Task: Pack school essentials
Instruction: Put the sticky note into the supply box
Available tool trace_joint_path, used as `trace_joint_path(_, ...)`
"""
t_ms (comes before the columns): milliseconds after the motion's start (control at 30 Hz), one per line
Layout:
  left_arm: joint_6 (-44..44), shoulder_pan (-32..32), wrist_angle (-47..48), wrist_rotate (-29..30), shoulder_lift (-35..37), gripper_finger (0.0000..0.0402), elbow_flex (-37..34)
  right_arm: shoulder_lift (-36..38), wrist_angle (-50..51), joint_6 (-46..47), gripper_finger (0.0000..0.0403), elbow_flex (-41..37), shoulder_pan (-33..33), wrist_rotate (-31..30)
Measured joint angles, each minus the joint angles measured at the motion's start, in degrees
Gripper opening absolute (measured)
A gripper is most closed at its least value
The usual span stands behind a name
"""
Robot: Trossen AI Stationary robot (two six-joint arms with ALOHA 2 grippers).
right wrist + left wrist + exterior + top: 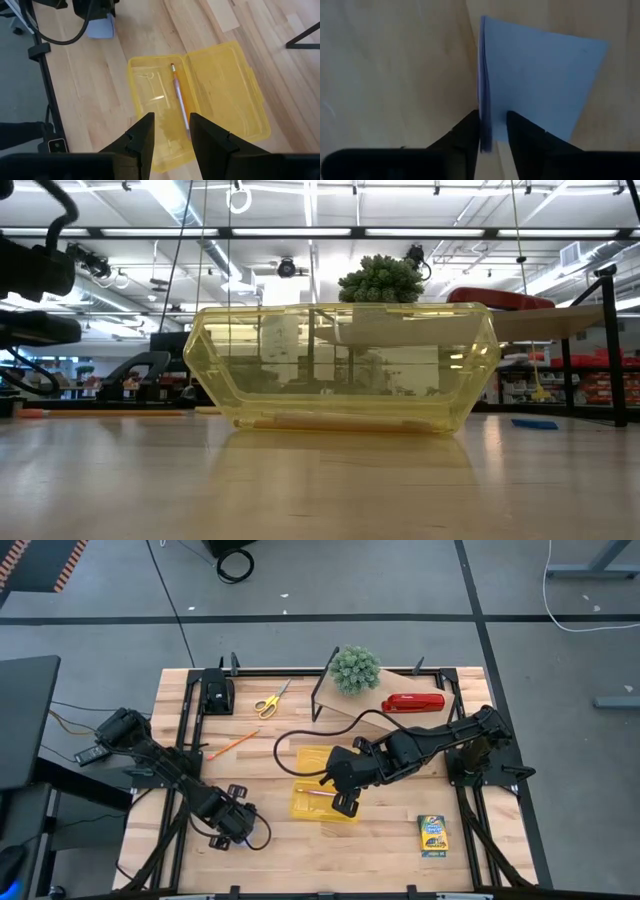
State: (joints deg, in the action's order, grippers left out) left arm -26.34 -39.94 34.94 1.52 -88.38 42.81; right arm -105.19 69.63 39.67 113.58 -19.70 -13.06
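One yellow case [197, 105] lies open mid-surface, a pencil [178, 95] inside along its hinge. Left gripper [492, 132] is low at the surface's [340, 845] near-left, fingers [467, 135] straddling the edge of the blue notepad [540, 80], narrow gap, not clearly clamped. Another pencil [233, 745] lies left of the case, scissors [268, 700] farther back. Right gripper [171, 131] hovers over the case, fingers apart, holding nothing. Plant [355, 669] and red stapler [413, 703] sit on a raised shelf [345, 705] behind. Crayon box [432, 835] lies near-right, well apart.
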Motion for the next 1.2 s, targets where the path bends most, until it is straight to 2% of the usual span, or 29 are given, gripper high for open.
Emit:
trace_joint_path(533, -0.2, 0.0, -0.7, 0.3, 0.0, 0.0008, 0.0, 0.0, 0.0, 0.8, 0.0130, 0.0, 0.0, 0.0)
trace_joint_path(700, -0.5, 0.0, -0.7, 0.2, 0.0, 0.0011, -0.1, 0.0, 0.0, 1.2, 0.0130, 0.0, -0.1, 0.2)
trace_joint_path(1000, -7.5, 0.3, -0.8, -1.5, 0.0, 0.0010, -0.1, 0.0, 0.0, 3.9, 0.0130, 0.0, -2.0, 1.1)
trace_joint_path(1200, -9.1, 2.3, -1.0, -6.1, -0.1, 0.0005, 0.0, 0.0, -0.8, 5.2, 0.0130, 0.0, -2.6, 1.1)
